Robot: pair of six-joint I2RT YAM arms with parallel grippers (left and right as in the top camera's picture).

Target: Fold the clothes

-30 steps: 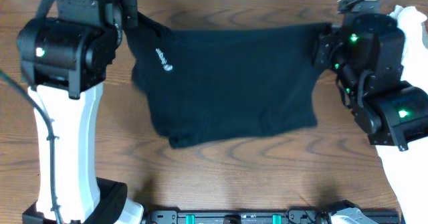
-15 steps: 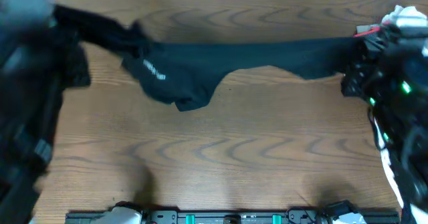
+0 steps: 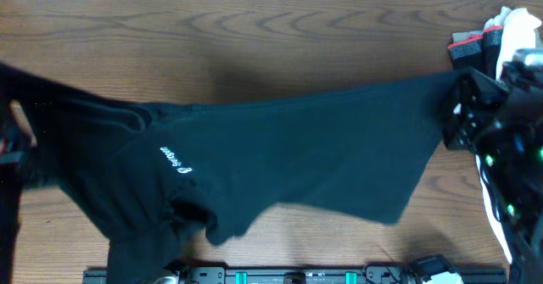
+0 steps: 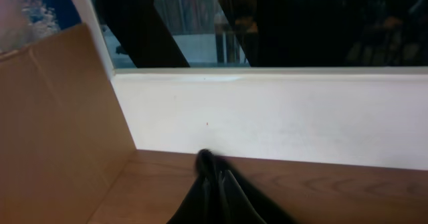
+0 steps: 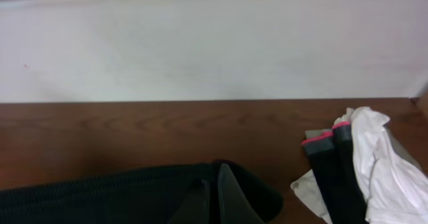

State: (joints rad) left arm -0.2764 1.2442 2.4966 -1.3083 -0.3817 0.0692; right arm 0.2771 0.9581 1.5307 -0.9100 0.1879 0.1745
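Note:
The clothes [image 3: 288,157], a black T-shirt with a small white logo [image 3: 176,159], hang stretched across the table between my two arms. The shirt's lower edge sags toward the front left. My left gripper [image 4: 217,190] is shut on a bunched corner of the shirt [image 4: 207,167]; in the overhead view that arm is only a dark blur at the left edge. My right gripper [image 3: 458,110] is shut on the shirt's right end, with black fabric [image 5: 100,197] wrapped round its fingers [image 5: 231,197].
Two black socks with grey-and-red bands [image 3: 471,45] [image 5: 328,177] and a white cloth [image 3: 513,25] [image 5: 378,164] lie at the back right corner. A cardboard wall [image 4: 53,117] stands left of the left gripper. A white board [image 5: 200,50] borders the table's far edge.
The shirt, a narrow bunched band near the back edge half a second ago, now hangs wider and nearer the front. The left arm has swung out to the left edge. Both grips have held.

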